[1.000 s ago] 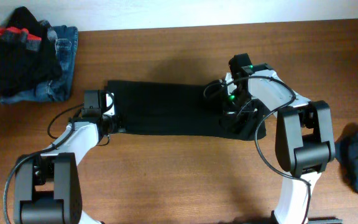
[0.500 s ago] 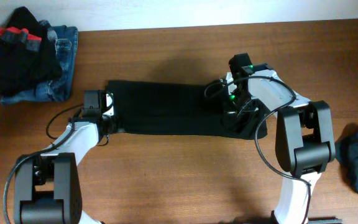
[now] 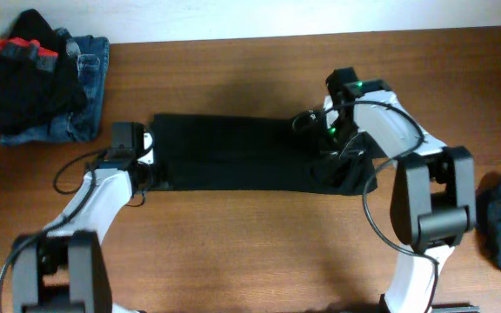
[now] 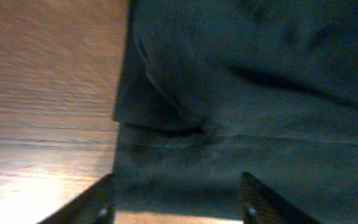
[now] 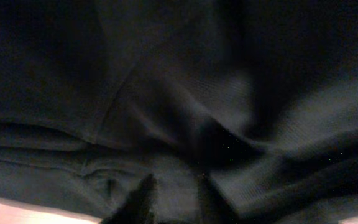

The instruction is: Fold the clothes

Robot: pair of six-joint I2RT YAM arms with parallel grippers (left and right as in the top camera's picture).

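Wood table [image 3: 250, 252] surrounds the black top [image 3: 233, 152]; every edge has room.

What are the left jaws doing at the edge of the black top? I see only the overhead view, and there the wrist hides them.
Observer: In the left wrist view, the left jaws stand wide apart. The black top lies flat between them and is not pinched.
Operator: Is there more than one layer of cloth at that end?
Observer: It seems so. A step runs across the cloth where one layer lies over another, right beside the bare table.
Operator: And the right jaws?
Observer: In the right wrist view, the right jaws stand a little apart over bunched cloth. The picture is too dark to tell whether they hold it.
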